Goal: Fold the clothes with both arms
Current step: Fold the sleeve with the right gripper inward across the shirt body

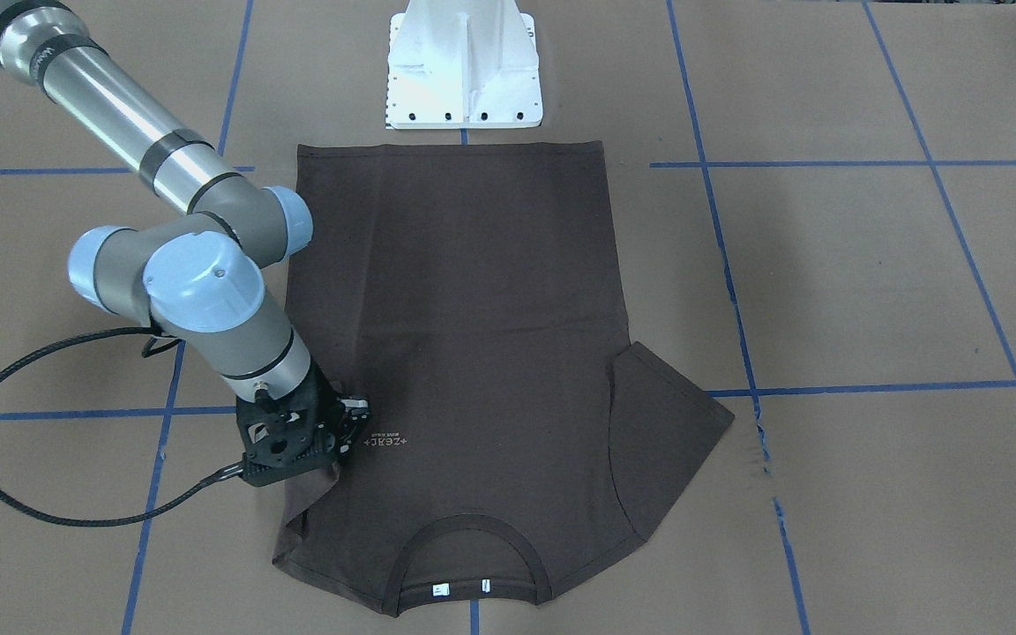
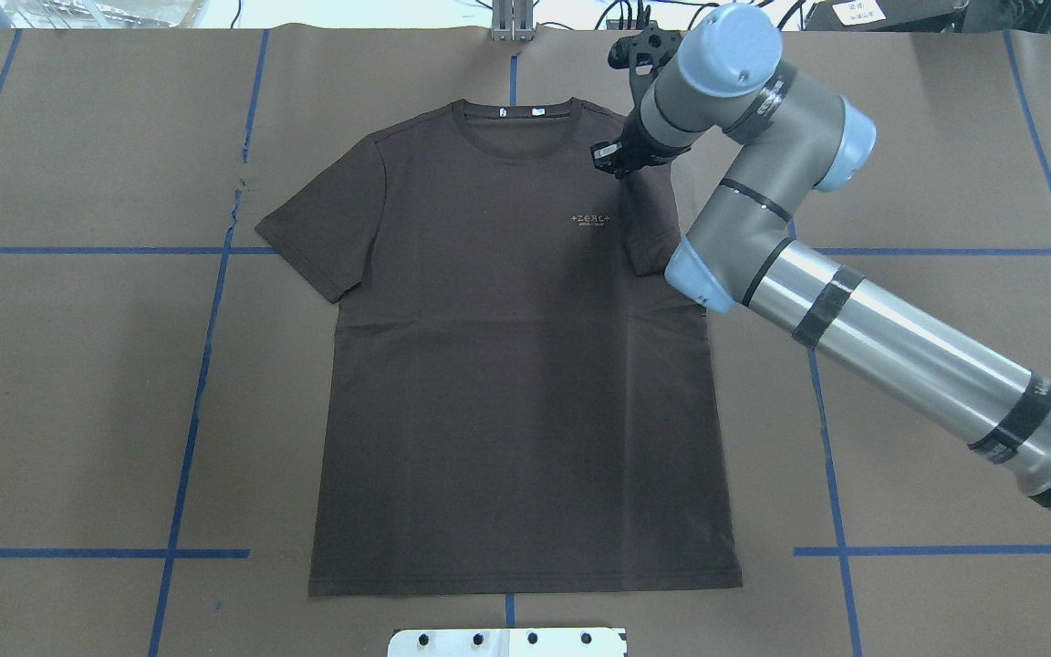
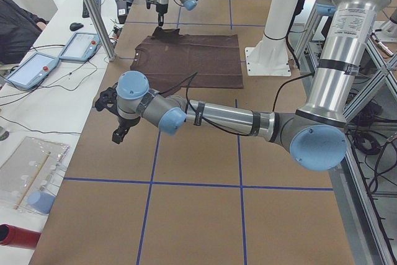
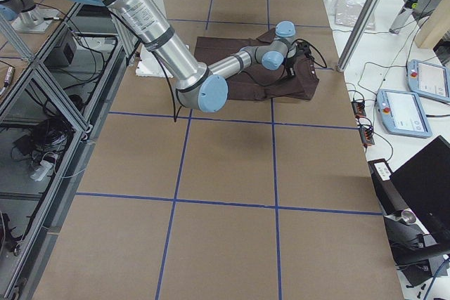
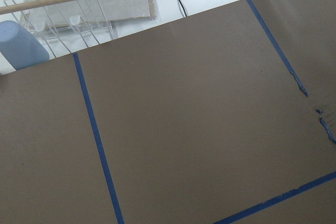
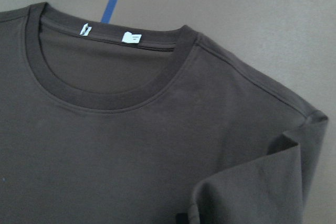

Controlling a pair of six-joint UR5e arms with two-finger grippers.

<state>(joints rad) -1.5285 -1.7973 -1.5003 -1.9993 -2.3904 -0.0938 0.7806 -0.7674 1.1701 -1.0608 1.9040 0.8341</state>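
A wide worktop (image 2: 78, 411) covered in brown paper and marked into large squares by blue tape lines (image 2: 188, 429). A white metal pedestal (image 1: 464, 75) stands at the robot's edge of it. Along the far side runs a white bench with two handheld control tablets (image 3: 80, 45), cables and aluminium posts. At the end on the robot's left sit a clear plastic rack (image 5: 68, 3) with a wooden rod across it and a blue cup (image 5: 21, 45).

A dark brown T-shirt (image 2: 507, 383) lies flat and face up in the middle of the worktop, hem toward the pedestal, collar (image 6: 105, 95) pointing away from the robot. The sleeve on the robot's left lies spread out.

The right claw (image 1: 351, 432) is at the shirt's other shoulder, just beside the chest print. It is clenched on the sleeve (image 6: 252, 192) on that side, which is folded inward over the chest. The right arm (image 2: 900, 347) reaches across the shirt's side edge.

The left claw (image 3: 118, 134) hangs over bare paper, well apart from the shirt. It is open.

Pale chest lettering (image 2: 591, 219) appears to read "+ZEAL+"; a smaller line beneath it is too small to read. Two white neck tags (image 6: 131, 38) sit inside the back of the collar, their print unreadable.
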